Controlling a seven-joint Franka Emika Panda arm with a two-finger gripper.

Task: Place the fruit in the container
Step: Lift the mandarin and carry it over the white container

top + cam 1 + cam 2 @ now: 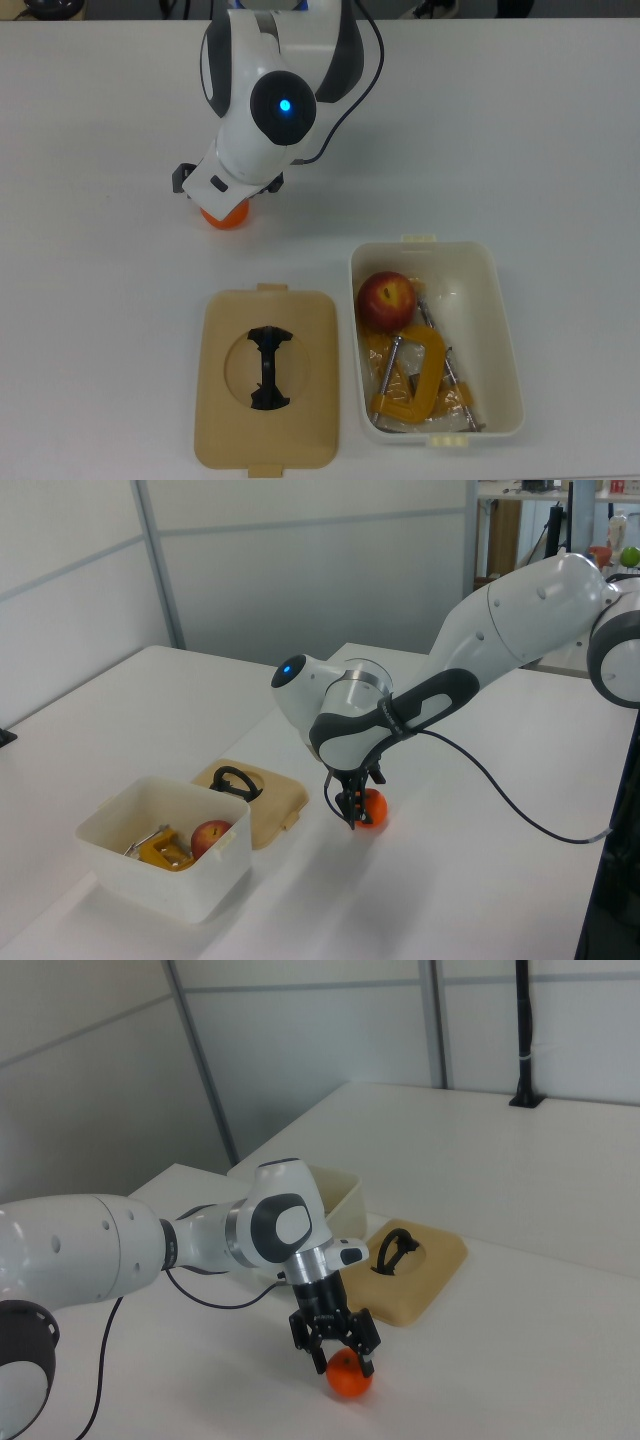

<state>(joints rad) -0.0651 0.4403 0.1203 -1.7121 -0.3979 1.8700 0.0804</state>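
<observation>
The orange mandarin (226, 217) rests on the white table, mostly hidden under the arm in the top view. My gripper (342, 1364) is lowered over the mandarin (350, 1382) and open, one finger on each side of it. In the left view the gripper (355, 811) stands against the mandarin's (373, 808) left side. The dark red apple (386, 300) lies in the white container (507, 340), at the end nearer the arm. The apple (210, 834) also shows inside the container (190, 895) in the left view.
Yellow-orange metal clamps (418, 378) lie in the container beside the apple. A flat tan lid (300, 425) with a black handle sits on the table at the container's left in the top view. The arm's black cable (500, 790) trails over the table.
</observation>
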